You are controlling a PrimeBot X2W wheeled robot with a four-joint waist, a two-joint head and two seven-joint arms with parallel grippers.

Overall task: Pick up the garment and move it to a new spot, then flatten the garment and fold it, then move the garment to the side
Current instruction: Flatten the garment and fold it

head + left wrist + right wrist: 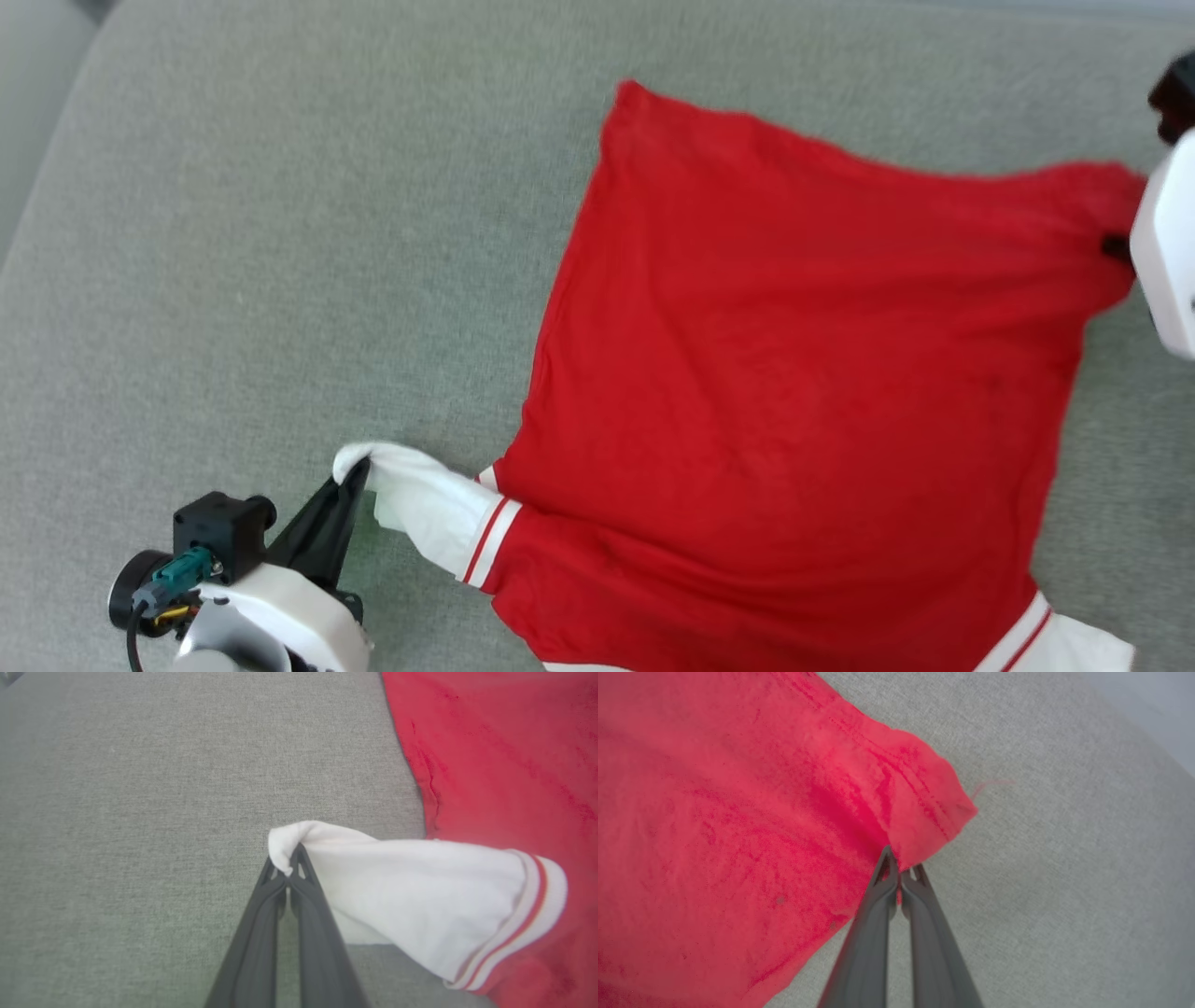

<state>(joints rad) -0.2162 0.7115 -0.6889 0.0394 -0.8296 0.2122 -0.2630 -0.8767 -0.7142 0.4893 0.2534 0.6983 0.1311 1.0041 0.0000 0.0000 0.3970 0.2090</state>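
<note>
The left gripper [358,474] sits nearest, at 7 o'clock in the head view. Its jaws are closed, pinching the tip of the white sleeve [429,509]. The sleeve runs drawn out from the pinch toward 3 o'clock into the red body, so the grip appears meant to pull it straight for flattening. The second sleeve [1074,644], at 5 o'clock, lies loose and is cut off by the frame edge.

The garment [794,373] lies spread, plain red side up, on the grey cushion [280,233], from centre to right. No lettering shows. The cloth is mostly flat, with light creases near its left edge. The far corner at 12 o'clock lies free on the cushion.

The right gripper [1116,247] is farthest, at 3 o'clock. Its jaws are closed on the hem corner [934,807], and its wrist view shows red cloth caught between the tips and bunched.

Judgement: the grips sit at opposite ends, likely to tension the cloth. Flattening is in hand, and folding is not yet begun.
</note>
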